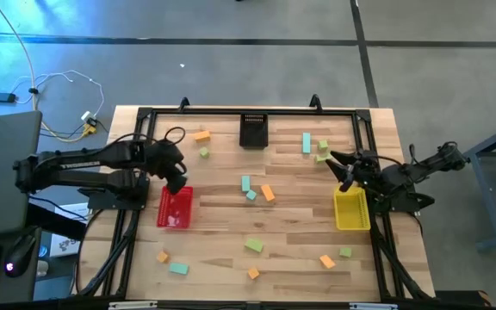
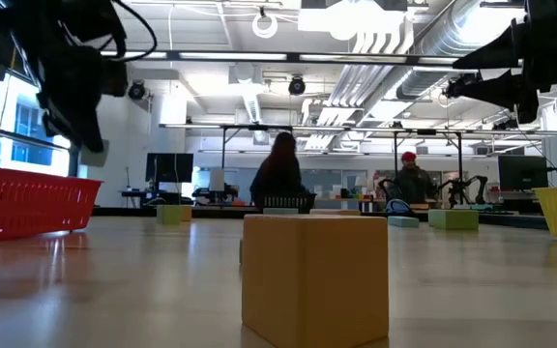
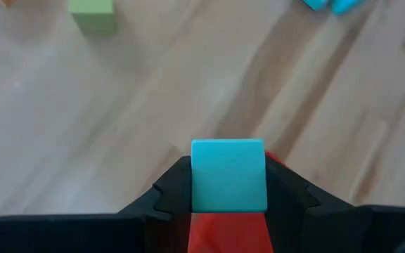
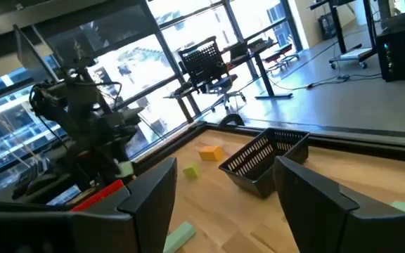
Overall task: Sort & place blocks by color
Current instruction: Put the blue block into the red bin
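Observation:
My left gripper point(image 1: 176, 181) is shut on a mint-teal cube point(image 3: 228, 176) and hovers over the far edge of the red bin point(image 1: 175, 209). That bin also shows below the cube point(image 3: 227, 233). My right gripper point(image 1: 343, 169) hangs open and empty above the far end of the yellow bin point(image 1: 351, 210); its fingers point(image 4: 153, 200) frame the black bin point(image 4: 266, 161). Orange, lime green and mint-teal blocks lie flat on the wood: an orange one point(image 1: 201, 135), a mint bar point(image 1: 306, 142), a green one point(image 1: 254, 246), and several others. My left gripper pinches the mint-teal cube by two opposite side faces point(image 3: 197, 176) between its two fingers point(image 3: 171, 193). The fingers come from above, pointing down. The cube is lifted clear of the table, level, over the red bin's edge.
The black bin point(image 1: 254, 131) stands at the table's far middle. A black frame rail point(image 1: 248, 110) runs round the table. One orange block point(image 2: 315, 275) sits close before the low camera. People point(image 2: 280, 174) work in the room behind. Mint-teal and orange blocks lie between the red and yellow bins.

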